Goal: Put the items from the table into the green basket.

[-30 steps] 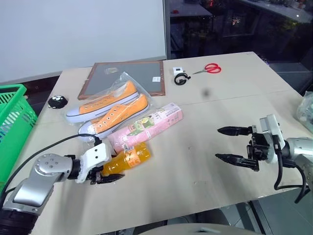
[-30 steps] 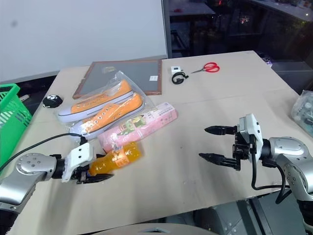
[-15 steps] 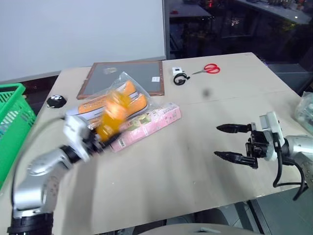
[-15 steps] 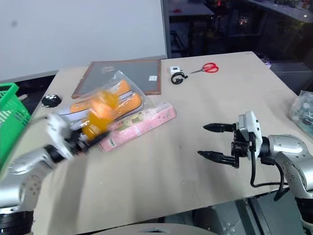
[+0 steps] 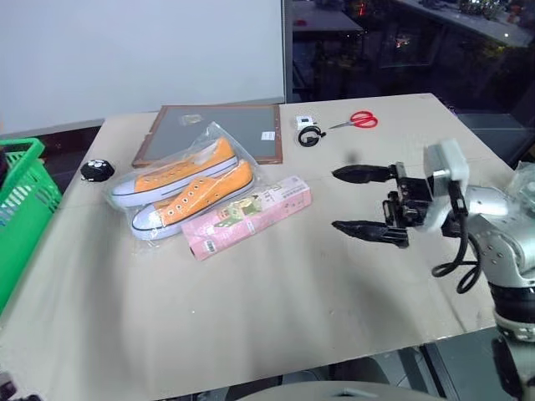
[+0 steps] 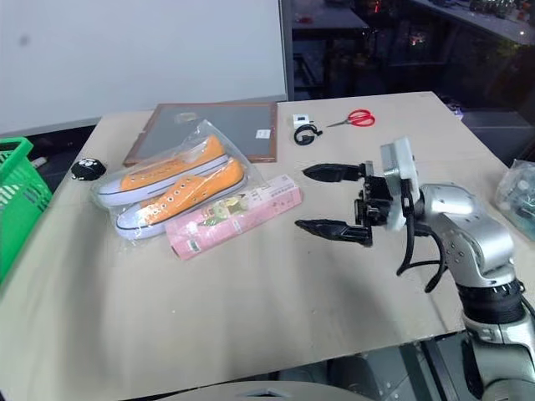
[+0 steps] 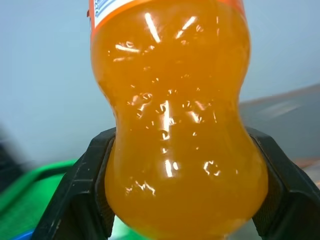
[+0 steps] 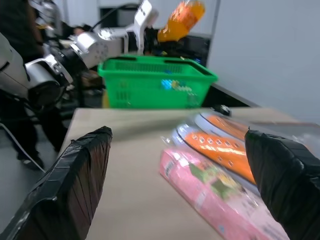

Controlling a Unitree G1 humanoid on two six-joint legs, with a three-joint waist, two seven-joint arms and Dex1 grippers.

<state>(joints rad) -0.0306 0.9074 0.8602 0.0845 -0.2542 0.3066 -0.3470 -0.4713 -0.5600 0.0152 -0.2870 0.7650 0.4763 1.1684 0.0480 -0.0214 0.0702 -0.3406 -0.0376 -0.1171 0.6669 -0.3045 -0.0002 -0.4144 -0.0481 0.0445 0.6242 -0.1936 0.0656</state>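
While my left fingers pinch the small orange plastic drink bottle, my right fingers hang spread over the counter.

From my head, the long pink rectangular packet lies on the counter just beside the bagged orange canvas shoes; the bright green lattice basket stands off the counter's left edge. At my left wrist, both fingers press the bottle's waist. From my right wrist, the bottle sits raised above the basket.
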